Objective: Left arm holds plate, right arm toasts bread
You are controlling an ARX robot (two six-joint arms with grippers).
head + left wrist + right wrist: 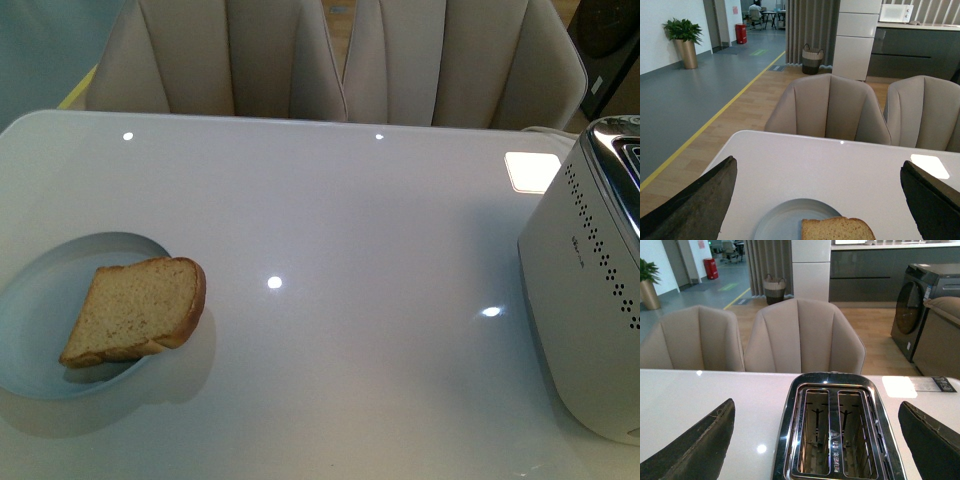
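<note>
The slice of brown bread (138, 310) lies on the pale blue plate (50, 280) at the table's left front, its crust end overhanging the plate's right rim. In the left wrist view the plate (775, 220) and bread (837, 229) sit low between the wide-open jaws of my left gripper (825, 200), which is above and in front of them, empty. My right gripper (822, 440) is open and empty, above the toaster (832, 430), whose two slots are empty. Neither arm shows in the front view.
The white toaster (590, 300) with chrome top stands at the table's right front. Two beige chairs (340, 60) stand behind the white table (350, 220). A bright light patch (532, 170) lies near the toaster.
</note>
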